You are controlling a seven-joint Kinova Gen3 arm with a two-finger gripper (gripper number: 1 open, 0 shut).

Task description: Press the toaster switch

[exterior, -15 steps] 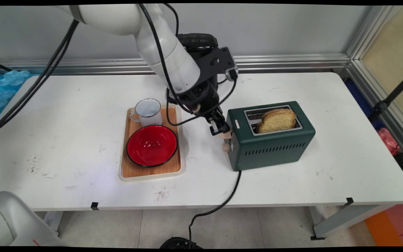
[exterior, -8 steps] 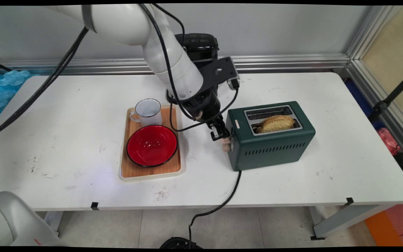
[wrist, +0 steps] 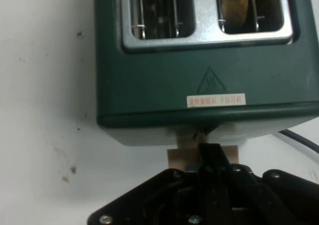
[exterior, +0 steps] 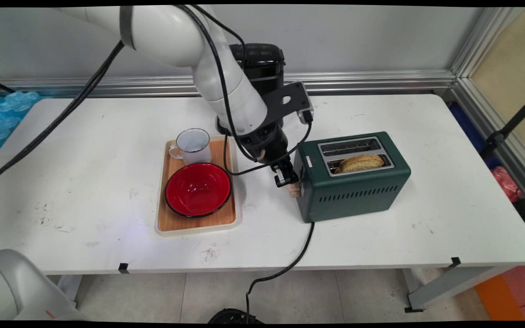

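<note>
While the black two-finger gripper (exterior: 286, 178) rests on the beige slider lever (wrist: 182, 158) at the tray-facing end of the dark green two-slot toaster (exterior: 358, 187), its fingers (wrist: 212, 158) are pressed together, pinching nothing, tips touching the lever's top. A brown bread slice (exterior: 362, 162) sits low in the near slot. A wooden tray (exterior: 171, 223) carrying a red bowl (exterior: 198, 189) and a white enamel mug (exterior: 193, 146) lies near on the white counter (exterior: 84, 159).

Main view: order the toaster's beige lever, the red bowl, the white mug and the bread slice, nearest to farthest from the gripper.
1. Beige lever, right at the gripper, on the toaster's end.
2. Bread slice, in the toaster's near slot, on the far side from the tray.
3. Red bowl, on the wooden tray; too close to call against the bread.
4. White mug, at the tray's far end.
</note>
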